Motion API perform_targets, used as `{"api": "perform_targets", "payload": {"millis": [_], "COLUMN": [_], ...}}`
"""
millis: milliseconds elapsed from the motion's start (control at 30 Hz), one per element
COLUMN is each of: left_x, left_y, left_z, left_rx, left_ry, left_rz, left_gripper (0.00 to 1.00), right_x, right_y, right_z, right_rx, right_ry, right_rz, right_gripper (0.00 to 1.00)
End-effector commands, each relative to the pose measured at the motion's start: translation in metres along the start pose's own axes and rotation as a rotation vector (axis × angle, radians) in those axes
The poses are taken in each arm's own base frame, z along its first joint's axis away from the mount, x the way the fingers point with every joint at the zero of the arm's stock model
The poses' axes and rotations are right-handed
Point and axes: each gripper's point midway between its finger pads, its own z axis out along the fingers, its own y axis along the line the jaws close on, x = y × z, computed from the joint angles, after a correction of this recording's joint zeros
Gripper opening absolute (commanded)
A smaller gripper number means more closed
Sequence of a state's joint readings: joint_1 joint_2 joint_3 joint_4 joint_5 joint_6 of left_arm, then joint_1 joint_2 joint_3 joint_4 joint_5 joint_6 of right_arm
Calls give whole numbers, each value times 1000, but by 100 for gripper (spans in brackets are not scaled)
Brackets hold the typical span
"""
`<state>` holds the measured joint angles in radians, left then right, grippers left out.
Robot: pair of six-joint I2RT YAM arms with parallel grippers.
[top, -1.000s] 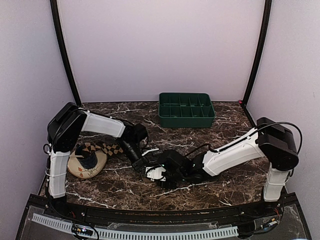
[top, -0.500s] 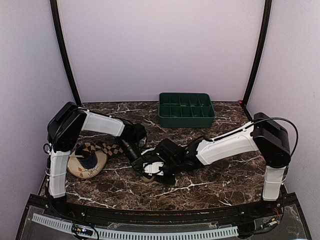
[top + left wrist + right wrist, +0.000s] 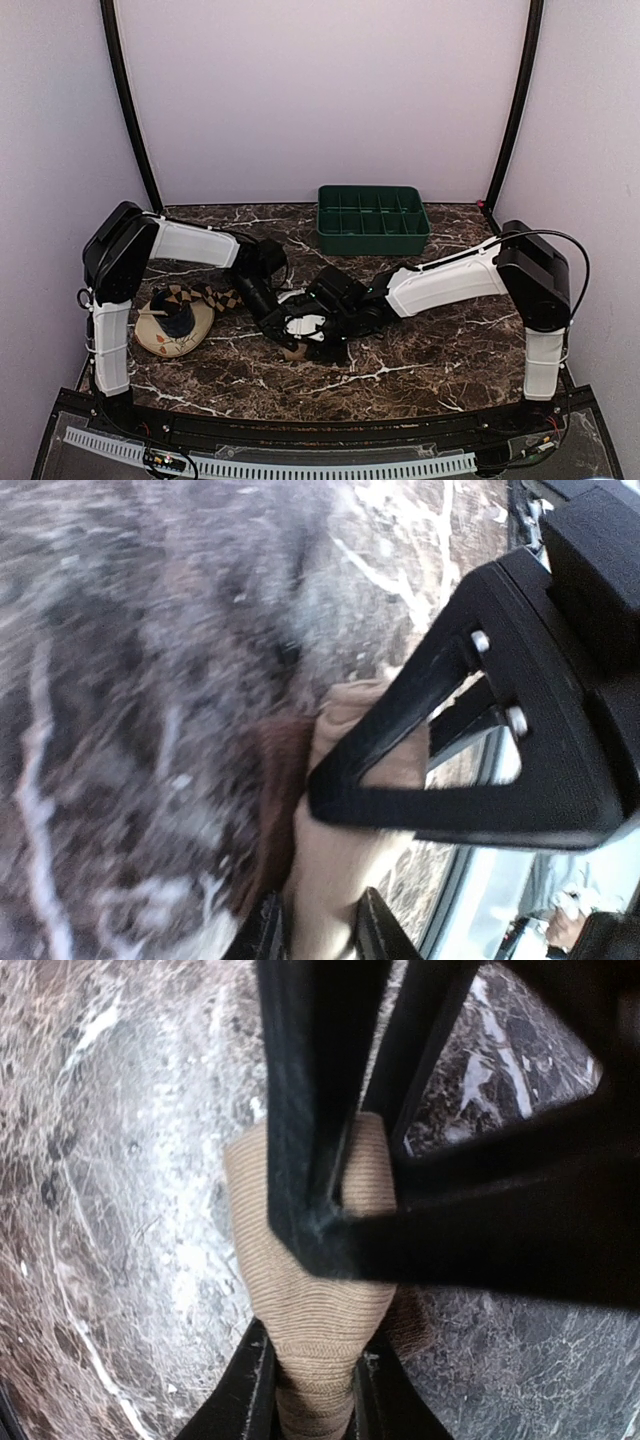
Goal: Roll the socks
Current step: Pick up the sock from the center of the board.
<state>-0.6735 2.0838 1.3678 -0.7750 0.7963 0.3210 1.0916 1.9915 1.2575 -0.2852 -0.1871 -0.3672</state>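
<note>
The plain tan-brown sock (image 3: 320,1290) lies bunched on the marble table between both grippers; only a small bit of it shows in the top view (image 3: 294,352). My right gripper (image 3: 312,1392) is shut on one end of it. My left gripper (image 3: 320,935) is opening at the tan sock (image 3: 335,870), and its black fingers (image 3: 310,1110) cross over the sock in the right wrist view. In the top view the left gripper (image 3: 284,327) and right gripper (image 3: 308,336) meet at the table's middle. The diamond-check socks (image 3: 207,297) lie partly on the cream dish (image 3: 152,340) at the left.
A dark blue cylinder (image 3: 180,322) stands on the dish. A green compartment tray (image 3: 372,220) sits at the back middle. The marble table (image 3: 440,340) is walled by lilac panels on three sides.
My right arm has swung left and its gripper has closed on the tan sock. The left gripper has shifted slightly back and left.
</note>
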Motion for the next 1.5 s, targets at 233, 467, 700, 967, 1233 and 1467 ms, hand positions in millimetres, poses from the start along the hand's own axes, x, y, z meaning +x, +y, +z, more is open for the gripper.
{"api": "perform_targets", "payload": {"millis": [233,467,700,967,1233,1467], "left_x": [-4,-6,-19,-35,-45,-49], "left_y": [5,21,34,38,38,34], "left_z": [-57,-78,-101,-136,-163,-176], "left_rx": [-176,-304,-446,-588,-668,-696], "left_ry": [-138,-193,-278,-394,-501,-546], "left_rz": [-9,-32,-45,-46,-65,-57], "left_gripper": [29,29,30,32,34,35], "right_x": [47,41,14,-18,-57,-85], "right_y": [21,20,10,-11,-53,-122], "right_z": [12,6,-13,-36,-83,-146], "right_rx": [-82,-67,-19,17,122,342], "right_ry": [132,86,3,-92,-233,-365], "right_rz": [161,203,257,392,508,616], "right_gripper": [0,0,0,0,0,0]}}
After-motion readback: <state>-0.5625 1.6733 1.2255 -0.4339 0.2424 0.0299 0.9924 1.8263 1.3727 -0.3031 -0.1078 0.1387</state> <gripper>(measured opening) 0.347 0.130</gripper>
